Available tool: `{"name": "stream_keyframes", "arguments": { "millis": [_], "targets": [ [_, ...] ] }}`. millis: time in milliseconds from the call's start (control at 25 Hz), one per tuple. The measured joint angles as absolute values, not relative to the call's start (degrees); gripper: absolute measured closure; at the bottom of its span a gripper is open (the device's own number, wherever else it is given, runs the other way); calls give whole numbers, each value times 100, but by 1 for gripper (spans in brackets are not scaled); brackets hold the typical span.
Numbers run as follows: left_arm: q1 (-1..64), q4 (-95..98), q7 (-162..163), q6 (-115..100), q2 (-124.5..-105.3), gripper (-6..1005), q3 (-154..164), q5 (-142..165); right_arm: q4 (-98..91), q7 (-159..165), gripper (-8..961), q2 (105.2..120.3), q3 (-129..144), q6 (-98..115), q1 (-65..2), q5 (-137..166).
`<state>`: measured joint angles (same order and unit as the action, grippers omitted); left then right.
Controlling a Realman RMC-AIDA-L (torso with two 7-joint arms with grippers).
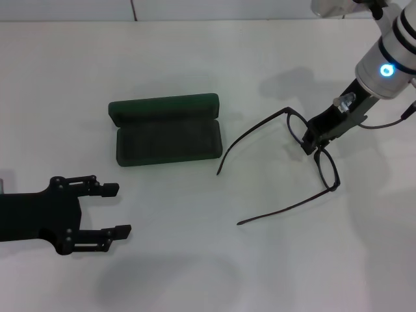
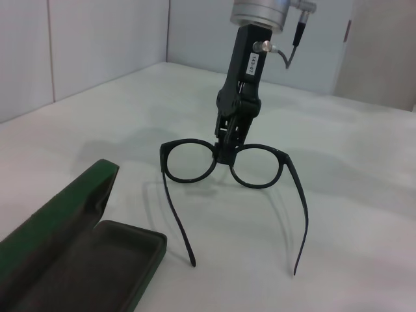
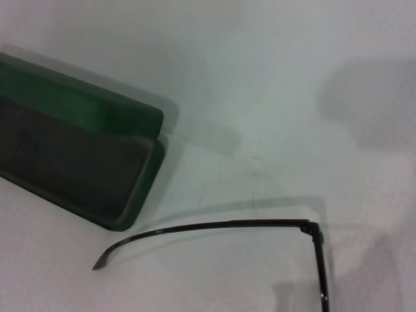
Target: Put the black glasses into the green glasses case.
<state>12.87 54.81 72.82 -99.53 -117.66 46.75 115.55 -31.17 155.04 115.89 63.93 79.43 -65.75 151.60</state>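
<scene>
The black glasses are on the right of the white table, temple arms spread and pointing toward the case. My right gripper comes down from the upper right and is shut on the bridge between the lenses; the left wrist view shows this grip on the glasses head-on. The green glasses case lies open left of the glasses, lid hinged back, dark lining up and nothing in it. It also shows in the left wrist view and the right wrist view, beside one temple arm. My left gripper is open near the front left.
The white table holds nothing else. Its far edge meets a light wall behind the right arm.
</scene>
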Motion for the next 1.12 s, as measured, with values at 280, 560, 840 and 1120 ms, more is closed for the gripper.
{"name": "stream_keyframes", "arguments": {
  "millis": [280,560,840,1120],
  "targets": [
    [1301,5475,7264,-9949,-11759,224,4675,11547,-3143,15494,804,11558,6399,7919,-6564,15169],
    [1301,5466,7261,-9949,-11764,225,4676,11532,-3169,15483,850,11535,6482,7893,-6511,15178],
    [1311,5443,7260,-9949,-11767,226,4676,11530,-3654,15392,865,11530,6601,7990,-6291,15179],
    [1310,5383,7285,-9951,-11767,227,4676,11521,-3977,15288,896,11483,6445,8133,-6043,15119]
  ]
}}
